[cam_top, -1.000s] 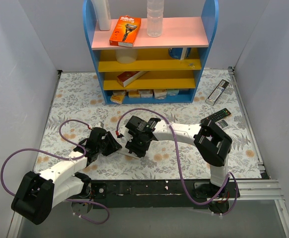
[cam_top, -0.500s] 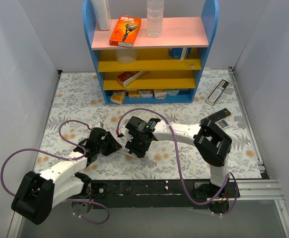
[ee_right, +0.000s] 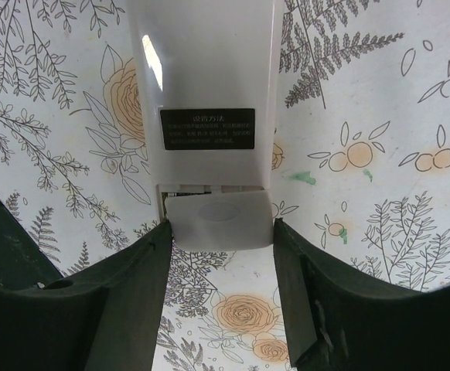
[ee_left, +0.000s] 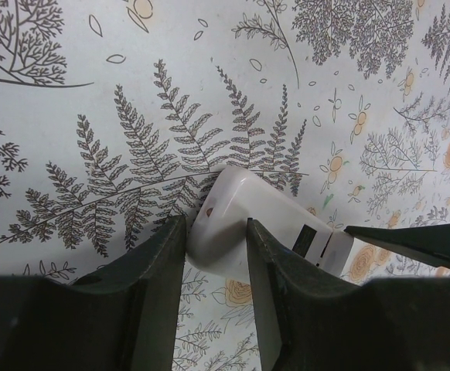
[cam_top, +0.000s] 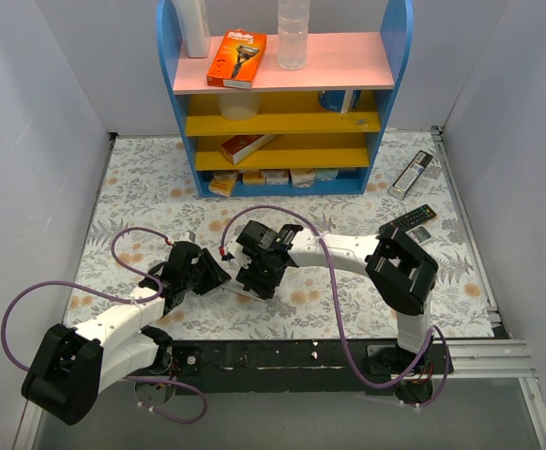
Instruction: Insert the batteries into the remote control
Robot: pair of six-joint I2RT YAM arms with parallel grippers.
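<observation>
The remote control [cam_top: 239, 290] lies back up on the flowered table, a small white slab with a dark label [ee_right: 207, 128]. My left gripper [ee_left: 216, 224] is shut on its rounded end [ee_left: 236, 205], one finger against the tip, the other on the back face. At the opposite end, my right gripper [ee_right: 223, 228] has its fingertips against both sides of the battery cover [ee_right: 219, 220]. The cover sits slightly skewed, with a thin gap showing the compartment edge. Seen from above, the two grippers [cam_top: 212, 278] [cam_top: 256, 279] face each other over the remote. The batteries are out of view.
A blue shelf unit [cam_top: 172, 112] stands at the back with boxes and bottles. A silver remote [cam_top: 411, 174], a black remote [cam_top: 406, 222] and a pale remote [cam_top: 423, 234] lie at the right. Purple cables [cam_top: 128, 234] loop over the table's left half.
My right gripper has shifted very slightly at the remote's cover end. The left arm and the remote have not moved.
</observation>
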